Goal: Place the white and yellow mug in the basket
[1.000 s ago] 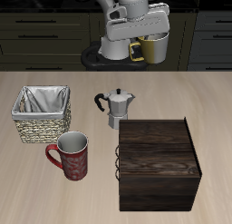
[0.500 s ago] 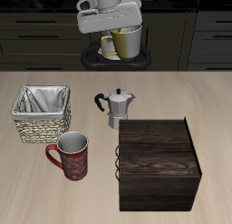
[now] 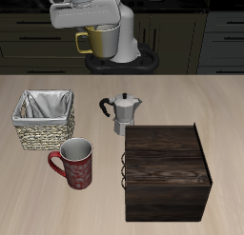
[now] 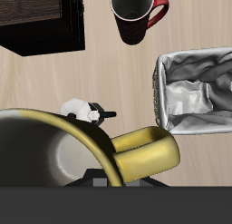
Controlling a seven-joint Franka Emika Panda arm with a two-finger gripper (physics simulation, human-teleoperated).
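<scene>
My gripper [image 3: 95, 26] is shut on the white and yellow mug [image 3: 102, 39] and holds it high above the back of the table. The mug hangs upright under the fingers, its yellow handle toward the basket's side. In the wrist view the mug's yellow rim and handle [image 4: 136, 151] fill the near field. The basket [image 3: 44, 121], woven wicker with white lining, stands on the table nearer the front than the gripper and off to one side. It shows in the wrist view [image 4: 195, 92] with nothing in it but the cloth.
A red patterned mug [image 3: 75, 164] stands just in front of the basket. A metal moka pot [image 3: 122, 111] stands mid-table. A dark wooden box [image 3: 168, 170] stands near the front edge. Dark cabinets run behind the table.
My gripper has carried the mug sideways along the back of the table, toward the basket's side, and slightly higher. Nothing on the table has moved.
</scene>
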